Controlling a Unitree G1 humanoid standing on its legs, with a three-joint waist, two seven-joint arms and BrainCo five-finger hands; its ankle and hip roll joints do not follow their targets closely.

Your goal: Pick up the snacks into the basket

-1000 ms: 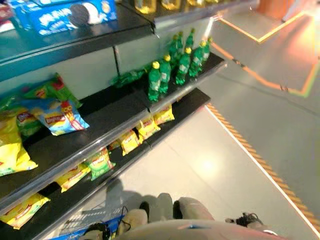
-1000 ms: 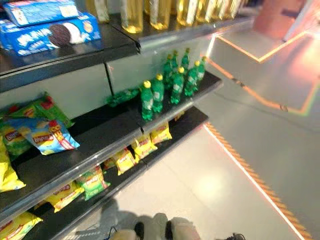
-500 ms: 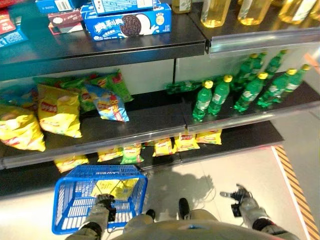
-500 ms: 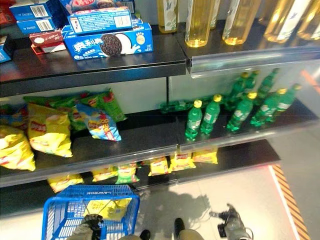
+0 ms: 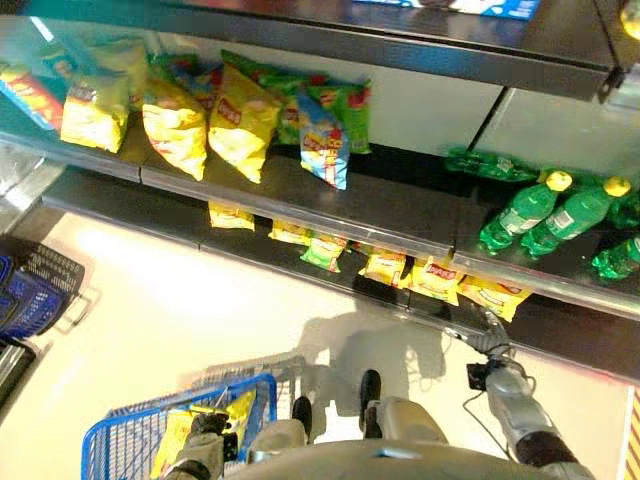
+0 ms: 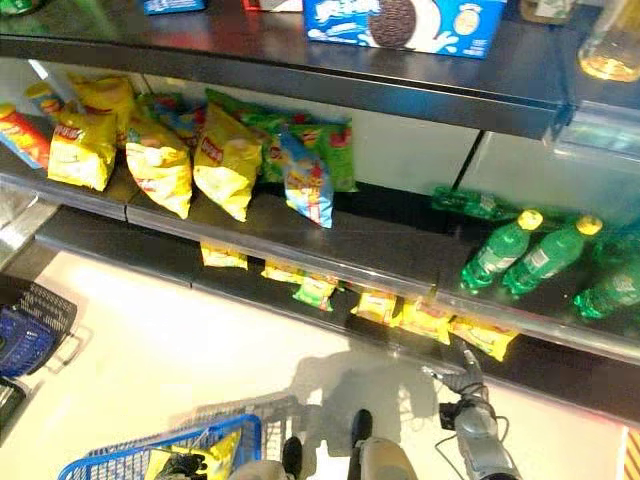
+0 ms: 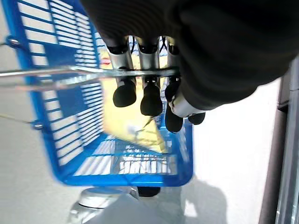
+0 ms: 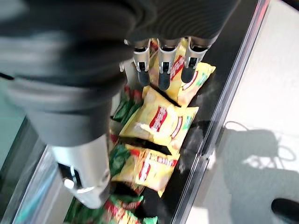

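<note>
My left hand [image 5: 207, 434] is shut on the metal handle [image 7: 70, 72] of a blue basket [image 5: 120, 440] hanging at the lower left. A yellow snack bag [image 7: 135, 128] lies inside the basket. Small yellow snack bags [image 5: 495, 296] lie in a row on the bottom shelf, with a green one [image 5: 322, 250] among them. My right hand [image 5: 497, 372] is open, its fingers [image 8: 163, 65] straight and stretched towards those bags from just in front of the shelf edge. In the right wrist view a yellow bag [image 8: 161, 119] lies just past the fingertips, untouched.
The middle shelf [image 5: 300, 205] carries large yellow, green and blue chip bags [image 5: 240, 120] and green bottles [image 5: 525, 212] at the right. A cookie box [image 6: 400, 20] sits on the top shelf. Stacked baskets [image 5: 35, 290] stand on the floor at far left.
The camera has swung, so the whole shelf has shifted. My right hand has come up from beside my leg towards the bottom shelf's snack bags. The left hand still holds the basket.
</note>
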